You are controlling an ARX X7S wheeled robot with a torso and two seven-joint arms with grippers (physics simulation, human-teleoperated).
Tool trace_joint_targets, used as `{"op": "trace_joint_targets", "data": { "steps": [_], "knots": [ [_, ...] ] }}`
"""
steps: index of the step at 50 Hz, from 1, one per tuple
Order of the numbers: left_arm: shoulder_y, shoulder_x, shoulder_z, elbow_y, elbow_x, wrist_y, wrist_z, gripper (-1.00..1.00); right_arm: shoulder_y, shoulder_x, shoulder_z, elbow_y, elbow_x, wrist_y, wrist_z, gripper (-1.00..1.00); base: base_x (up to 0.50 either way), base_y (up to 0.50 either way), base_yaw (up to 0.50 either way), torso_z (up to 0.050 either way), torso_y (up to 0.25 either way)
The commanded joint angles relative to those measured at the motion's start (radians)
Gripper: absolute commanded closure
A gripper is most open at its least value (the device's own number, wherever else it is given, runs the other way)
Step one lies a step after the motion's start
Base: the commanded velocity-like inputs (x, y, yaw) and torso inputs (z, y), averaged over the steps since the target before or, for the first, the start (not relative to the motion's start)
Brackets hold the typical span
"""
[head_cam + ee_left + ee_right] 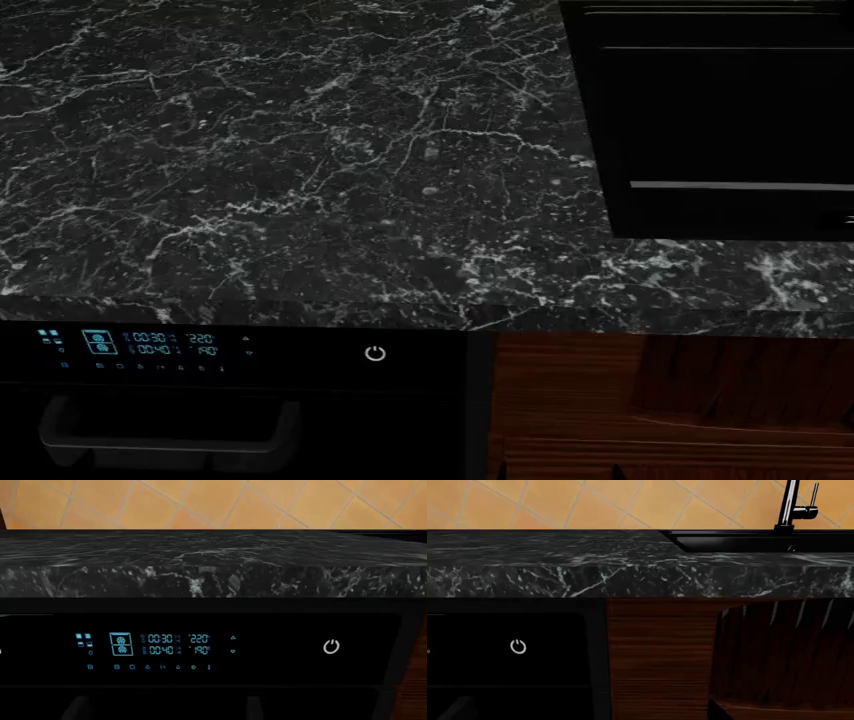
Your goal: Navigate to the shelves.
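Observation:
The shelves are out of view in all three views. Only dark gripper tips show, and no arm appears in the head view. I stand close against a black marble countertop (pixel 294 160) that fills most of the head view. Below its front edge sits a built-in oven with a lit blue control panel (pixel 134 345) (pixel 160 645) and a power symbol (pixel 375 353) (pixel 518 647). The left wrist view faces the oven panel straight on. The right wrist view faces the seam between the oven and a wooden cabinet front (pixel 660 655).
A black sink (pixel 721 120) is set into the counter at the right, with a black tap (pixel 794 505) behind it. An orange tiled wall (pixel 213 502) backs the counter. The oven door handle (pixel 167 430) juts out below the panel. Dark wood cabinetry (pixel 667 400) lies under the sink.

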Motion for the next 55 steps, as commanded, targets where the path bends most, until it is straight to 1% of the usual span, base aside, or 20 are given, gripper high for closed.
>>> {"op": "trace_joint_targets", "data": {
  "steps": [1,3,10,13,15,16,23,55],
  "knots": [
    [0.000,-0.015,0.020,-0.001,0.000,0.001,-0.020,-1.00,-0.001,0.012,-0.014,-0.004,0.012,0.004,0.014,-1.00,0.00,0.00,0.00,0.000,0.000],
    [-0.005,-0.025,0.032,-0.007,-0.015,-0.004,-0.032,-1.00,-0.009,0.021,-0.040,0.008,-0.016,-0.046,0.044,-1.00,0.00,0.00,0.00,0.000,0.000],
    [-0.001,-0.046,0.055,0.002,-0.022,-0.012,-0.055,-1.00,-0.005,0.041,-0.064,0.000,0.010,-0.026,0.063,-1.00,0.00,0.00,0.00,0.000,0.000],
    [-0.013,-0.049,0.063,0.000,0.000,-0.051,-0.089,-1.00,-0.004,0.046,-0.071,-0.002,0.017,-0.020,0.072,-1.00,0.00,0.00,0.00,0.000,0.000],
    [-0.012,-0.054,0.073,-0.004,0.000,-0.041,-0.088,-1.00,-0.001,0.050,-0.075,0.002,0.021,-0.021,0.076,-1.00,0.00,0.00,0.00,0.000,0.000],
    [0.000,-0.059,0.070,0.012,-0.031,-0.022,-0.067,-1.00,0.000,0.052,-0.076,0.001,0.023,-0.020,0.079,-1.00,0.00,0.00,0.00,0.000,0.000],
    [0.004,-0.068,0.081,0.010,-0.042,0.000,-0.078,-1.00,-0.003,0.065,-0.089,-0.006,0.032,-0.012,0.093,-1.00,0.00,-0.03,0.00,0.000,0.000],
    [-0.004,-0.105,0.118,0.009,-0.079,-0.011,-0.126,-1.00,-0.001,0.103,-0.142,-0.013,0.051,0.001,0.136,-1.00,-0.05,-0.50,0.00,0.000,0.000]
  ]
}}
